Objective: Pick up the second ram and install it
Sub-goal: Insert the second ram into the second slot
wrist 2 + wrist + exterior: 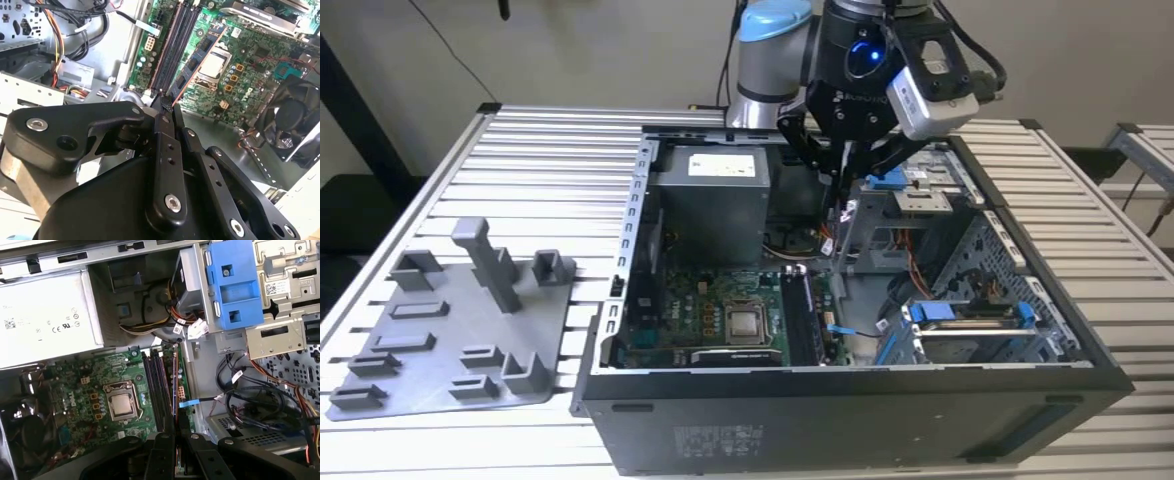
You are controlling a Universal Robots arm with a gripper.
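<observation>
Slatted bench (520, 140) carries the open case (854, 400); upper centre, the claw (845, 150) pinches the second ram (192, 65) edge-on above the slots (157, 390), so alignment should stay parallel.

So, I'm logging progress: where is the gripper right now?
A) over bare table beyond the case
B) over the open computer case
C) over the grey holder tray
B: the gripper hangs over the open computer case, above the green motherboard, gripping the second ram.
</observation>
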